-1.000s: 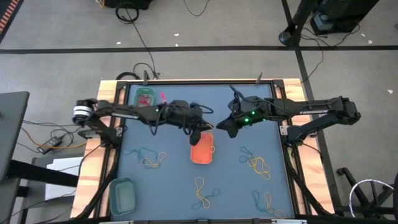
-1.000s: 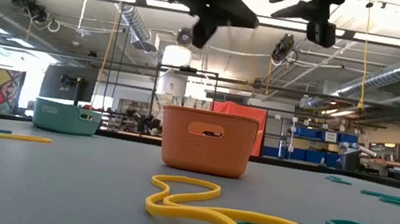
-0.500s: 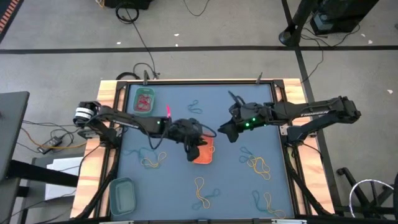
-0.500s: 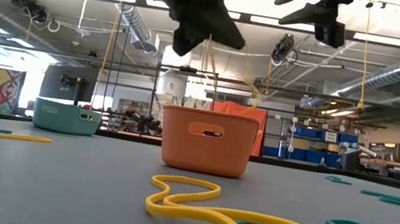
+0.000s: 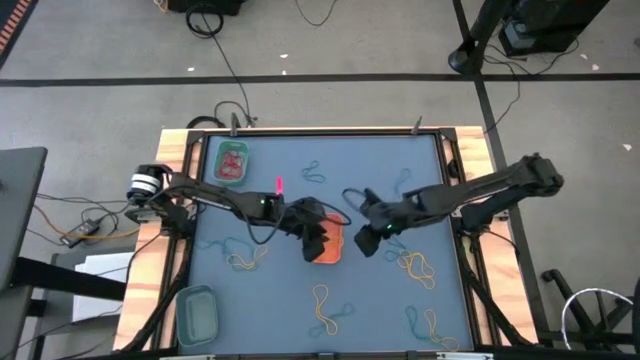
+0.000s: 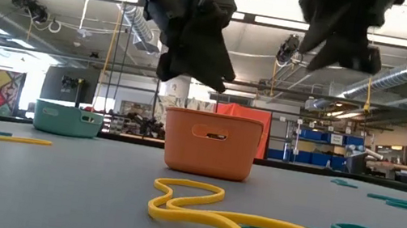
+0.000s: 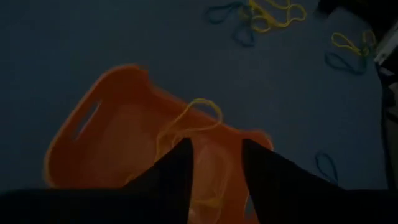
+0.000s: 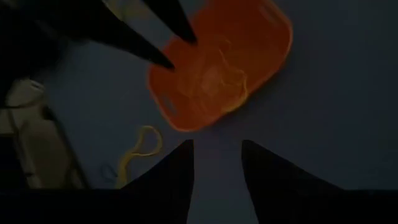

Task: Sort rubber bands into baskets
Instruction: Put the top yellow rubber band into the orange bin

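Left gripper (image 5: 316, 240) hangs over the orange basket (image 5: 330, 245), fingers apart, a yellow band (image 7: 189, 121) lying in the basket with a loop over the rim. Right gripper (image 5: 368, 238) just beside the basket, fingers spread, empty. More bands (image 5: 415, 265) lie beyond it.

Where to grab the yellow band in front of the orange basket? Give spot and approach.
Grip the yellow band at its loop end nearest the orange basket; that end lies clear of the teal band crossing its other end. Come straight down from above: it lies flat on the mat, so straddle a single strand.
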Controlling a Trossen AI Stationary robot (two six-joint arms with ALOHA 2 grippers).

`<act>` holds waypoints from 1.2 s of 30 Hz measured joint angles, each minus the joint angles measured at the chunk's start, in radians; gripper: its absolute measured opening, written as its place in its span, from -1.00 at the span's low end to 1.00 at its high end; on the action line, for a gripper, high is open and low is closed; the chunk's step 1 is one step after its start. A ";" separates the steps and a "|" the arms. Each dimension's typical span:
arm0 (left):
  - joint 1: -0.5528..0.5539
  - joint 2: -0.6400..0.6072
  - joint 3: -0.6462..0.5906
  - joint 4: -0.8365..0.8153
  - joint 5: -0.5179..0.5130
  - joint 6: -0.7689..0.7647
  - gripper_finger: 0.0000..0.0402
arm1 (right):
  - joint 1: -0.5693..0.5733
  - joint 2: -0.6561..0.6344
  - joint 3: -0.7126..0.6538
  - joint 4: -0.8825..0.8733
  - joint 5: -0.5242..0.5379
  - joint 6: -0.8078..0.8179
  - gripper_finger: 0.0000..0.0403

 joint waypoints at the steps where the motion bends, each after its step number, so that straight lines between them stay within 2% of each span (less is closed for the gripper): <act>1: 0.005 -0.005 0.000 -0.016 0.001 -0.029 -0.26 | 0.001 0.030 0.000 0.001 -0.002 0.001 -0.28; 8: 0.004 -0.091 0.000 -0.197 -0.068 -0.061 -0.22 | -0.022 0.194 -0.001 0.024 -0.002 0.009 -0.46; 17: -0.020 -0.136 0.000 -0.422 -0.076 -0.039 -0.22 | -0.036 0.330 -0.001 0.186 -0.033 0.002 -0.67; 22: -0.048 -0.137 0.000 -0.444 -0.076 -0.041 -0.22 | -0.038 0.321 -0.001 0.273 -0.030 -0.011 -0.70; 30: -0.062 -0.137 0.000 -0.442 -0.076 -0.043 -0.22 | -0.053 0.284 -0.001 0.369 0.025 -0.143 -0.71; 36: -0.061 -0.137 0.000 -0.416 -0.076 -0.070 -0.22 | -0.075 0.273 -0.001 0.287 0.021 -0.148 -0.71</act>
